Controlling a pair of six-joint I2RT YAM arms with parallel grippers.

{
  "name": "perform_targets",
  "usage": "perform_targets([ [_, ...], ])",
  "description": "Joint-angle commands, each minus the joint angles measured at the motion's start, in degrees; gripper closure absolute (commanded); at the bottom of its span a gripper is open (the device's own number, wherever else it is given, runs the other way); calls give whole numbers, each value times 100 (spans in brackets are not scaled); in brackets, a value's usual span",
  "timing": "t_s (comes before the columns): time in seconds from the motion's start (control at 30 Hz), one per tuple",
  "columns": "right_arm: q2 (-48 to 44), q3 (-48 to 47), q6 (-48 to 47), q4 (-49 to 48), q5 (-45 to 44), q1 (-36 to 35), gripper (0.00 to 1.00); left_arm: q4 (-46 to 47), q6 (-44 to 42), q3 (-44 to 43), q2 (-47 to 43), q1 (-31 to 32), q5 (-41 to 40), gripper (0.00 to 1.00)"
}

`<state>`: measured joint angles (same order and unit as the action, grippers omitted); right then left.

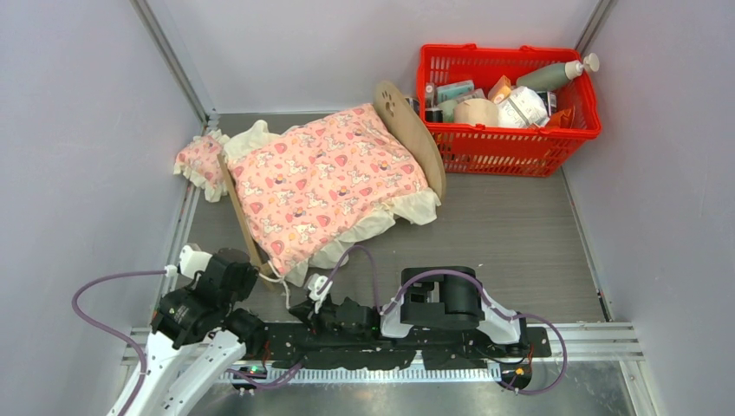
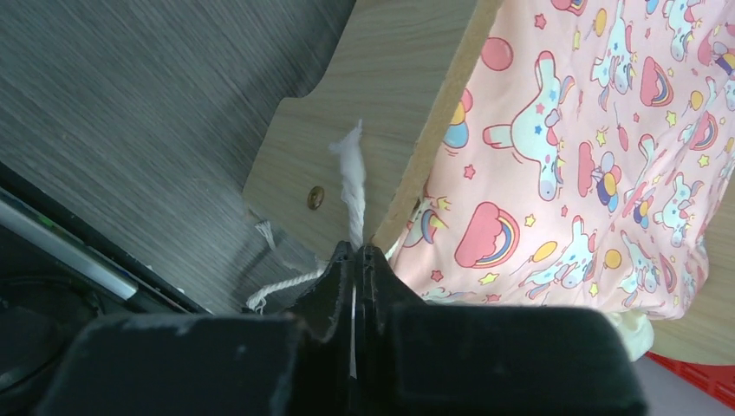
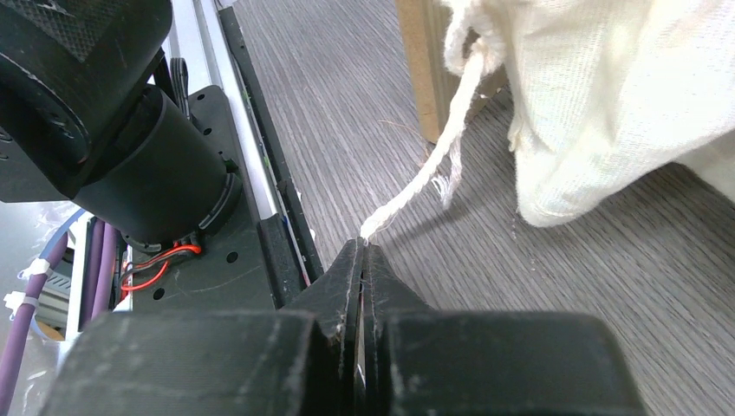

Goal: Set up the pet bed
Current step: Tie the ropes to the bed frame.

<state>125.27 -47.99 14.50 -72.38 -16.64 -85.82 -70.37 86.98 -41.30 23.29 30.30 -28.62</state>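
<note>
The pet bed (image 1: pixel 414 130) stands at the table's middle left, its arched headboard with the paw-print cutout toward the red basket. A pink patterned blanket (image 1: pixel 321 178) covers it and hides the mattress. The small pink pillow (image 1: pixel 199 160) lies on the table beyond the footboard (image 1: pixel 234 204). My left gripper (image 2: pixel 355 253) is at the footboard's plywood panel (image 2: pixel 373 78), shut on a white cord (image 2: pixel 352 178). My right gripper (image 3: pixel 362 247), low by the arm bases, is shut on the frayed end of a white cord (image 3: pixel 433 165) that runs up to the blanket's cream frill (image 3: pixel 607 104).
A red basket (image 1: pixel 459 147) full of bottles and packets stands at the back right, close to the headboard. Grey walls close in the left, back and right. A metal rail (image 1: pixel 589 340) and the arm bases run along the near edge.
</note>
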Motion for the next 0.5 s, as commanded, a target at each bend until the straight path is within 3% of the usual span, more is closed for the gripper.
perform_targets([
  [0.0, -157, -39, -27, -324, -108, -31, 95, -165, 422, 23, -141, 6, 263, 100],
  [0.47, 71, -152, -22, -471, -36, 24, 95, -215, 81, -408, -278, 5, -388, 100],
])
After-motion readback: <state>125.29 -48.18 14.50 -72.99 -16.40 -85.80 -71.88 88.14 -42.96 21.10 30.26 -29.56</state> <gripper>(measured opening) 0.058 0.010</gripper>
